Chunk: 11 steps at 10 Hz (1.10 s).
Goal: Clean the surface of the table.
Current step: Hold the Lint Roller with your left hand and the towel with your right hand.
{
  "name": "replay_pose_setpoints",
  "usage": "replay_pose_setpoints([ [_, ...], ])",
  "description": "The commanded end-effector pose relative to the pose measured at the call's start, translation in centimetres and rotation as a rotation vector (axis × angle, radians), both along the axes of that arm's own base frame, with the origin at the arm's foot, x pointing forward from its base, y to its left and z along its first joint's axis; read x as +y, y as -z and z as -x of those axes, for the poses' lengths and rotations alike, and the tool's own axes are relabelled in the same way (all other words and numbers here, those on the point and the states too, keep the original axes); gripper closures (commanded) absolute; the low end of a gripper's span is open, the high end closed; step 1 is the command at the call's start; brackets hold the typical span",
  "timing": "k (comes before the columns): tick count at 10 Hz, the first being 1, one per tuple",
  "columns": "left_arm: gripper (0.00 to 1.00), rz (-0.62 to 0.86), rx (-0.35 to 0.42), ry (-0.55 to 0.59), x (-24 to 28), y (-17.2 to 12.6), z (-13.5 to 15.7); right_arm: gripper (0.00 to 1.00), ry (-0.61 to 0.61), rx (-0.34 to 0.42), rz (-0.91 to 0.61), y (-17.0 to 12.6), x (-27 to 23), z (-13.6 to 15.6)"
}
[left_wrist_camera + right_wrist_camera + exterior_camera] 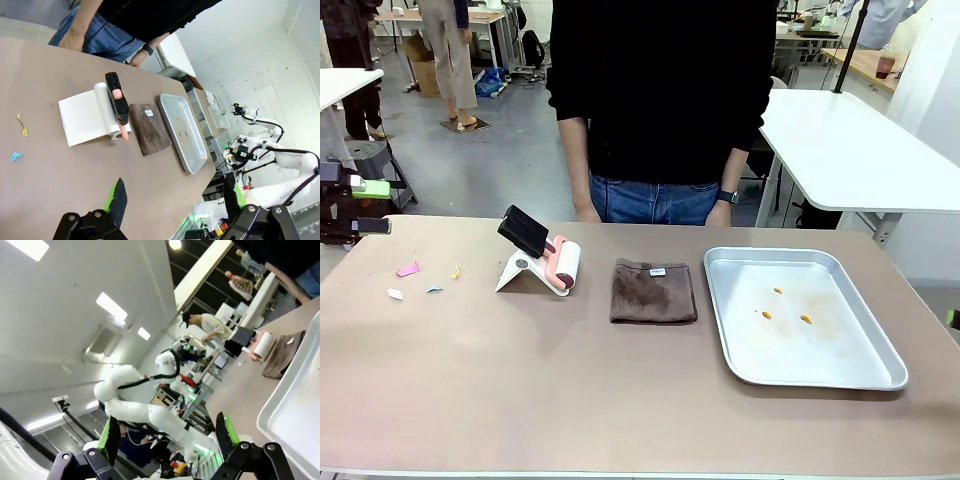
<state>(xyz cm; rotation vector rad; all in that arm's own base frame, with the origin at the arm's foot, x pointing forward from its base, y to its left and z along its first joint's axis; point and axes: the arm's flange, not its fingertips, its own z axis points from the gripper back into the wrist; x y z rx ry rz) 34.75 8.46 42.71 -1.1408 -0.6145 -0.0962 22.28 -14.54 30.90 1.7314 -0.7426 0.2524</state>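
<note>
A: Where was the mess on the counter [620,400]?
B: Paper scraps [409,269] by the left edge, toward the far-left corner. Orange crumbs sat in the tray [770,253] on the right half, not on the counter top itself.
A: Tools?
B: Lint roller [555,262] on its white stand, left of centre, nearer the far edge. Drum ran roughly far-to-near, black handle tilted up toward the far-left corner. Folded brown cloth [653,291] at centre, between roller and tray, apart from both.
A: Which arm was closer?
B: Left. Left gripper [375,206] hung just off the left edge by the far-left corner, fingers pointing across the counter. Scraps lay nearest, then roller, cloth, tray. Looked like the left arm's job.
A: State?
B: Left gripper fingers apart, nothing between them, touching nothing. Right gripper [168,427] also wide apart and empty, out on the tray side, aimed up over the counter; roller and cloth well away from it.
A: Person?
B: Stood at the far edge, both hands [586,212] down by that edge, holding nothing.
</note>
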Motion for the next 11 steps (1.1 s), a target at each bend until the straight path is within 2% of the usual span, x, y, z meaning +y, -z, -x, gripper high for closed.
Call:
replay_pose_setpoints([
  [1,0.0,0.012,-0.008,0.001,0.0,-0.1,0.0,0.0,0.02,0.009,-0.021,0.8,0.3,-0.5],
  [3,0.0,0.012,-0.008,0.001,0.0,-0.1,0.0,0.0,-0.002,-0.006,0.006,-0.3,0.0,0.1],
  [4,0.0,0.012,-0.008,0.001,0.0,-0.1,0.0,0.0,-0.033,0.06,0.005,-0.8,0.5,-1.0],
  [5,0.0,0.012,-0.008,0.001,0.0,-0.1,0.0,0.0,-0.051,0.089,0.048,-3.0,1.0,-2.0],
  [6,0.0,0.012,-0.008,0.001,0.0,-0.1,0.0,0.0,-0.081,0.071,0.065,-5.8,1.2,-2.9],
  [7,0.0,0.012,-0.008,0.001,0.0,-0.1,0.0,0.0,-0.096,0.083,0.056,-8.7,1.6,-4.4],
  [8,0.0,0.012,-0.008,0.001,0.0,-0.1,0.0,0.0,-0.098,0.118,0.039,-10.2,2.1,-6.4],
  [9,0.0,0.012,-0.008,0.001,0.0,-0.1,0.0,0.0,-0.083,0.133,0.029,-10.8,2.5,-7.6],
  [11,0.0,0.012,-0.008,0.001,0.0,-0.1,0.0,0.0,-0.08,0.237,0.107,-10.1,4.4,-11.7],
])
